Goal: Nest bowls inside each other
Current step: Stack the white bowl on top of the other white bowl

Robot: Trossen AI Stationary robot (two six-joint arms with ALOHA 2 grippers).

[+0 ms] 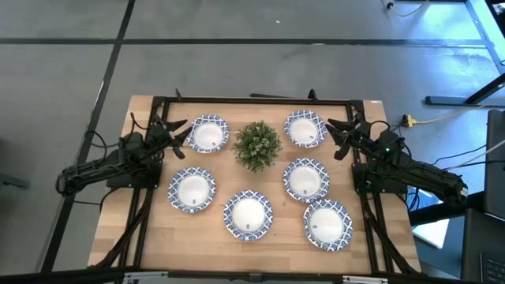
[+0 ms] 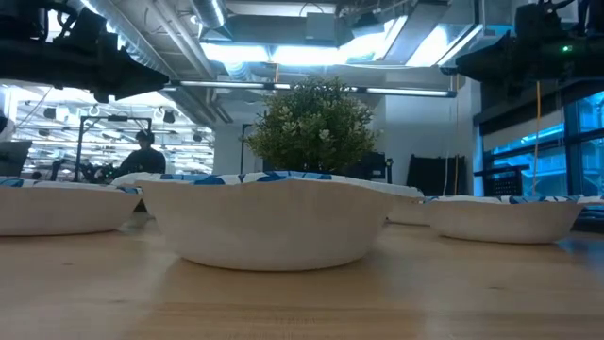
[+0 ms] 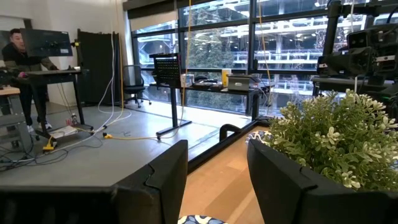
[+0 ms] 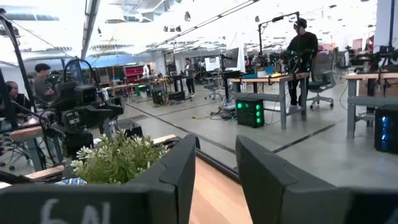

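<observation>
Six round bowls, white inside with blue-patterned rims, rest on their bases on the wooden table: far left (image 1: 208,133), far right (image 1: 305,128), middle left (image 1: 192,190), middle right (image 1: 305,180), near centre (image 1: 248,214) and near right (image 1: 328,225). None is nested in another. My left gripper (image 1: 184,135) is open, raised beside the far-left bowl's left rim. My right gripper (image 1: 338,135) is open, raised beside the far-right bowl's right rim. Both touch nothing. In the low view the near centre bowl (image 2: 269,219) fills the foreground.
A small green potted plant (image 1: 257,145) stands at the table's far centre, between the two far bowls. A dark frame (image 1: 252,100) runs along the table's far edge and sides. People and desks show in the room beyond the table.
</observation>
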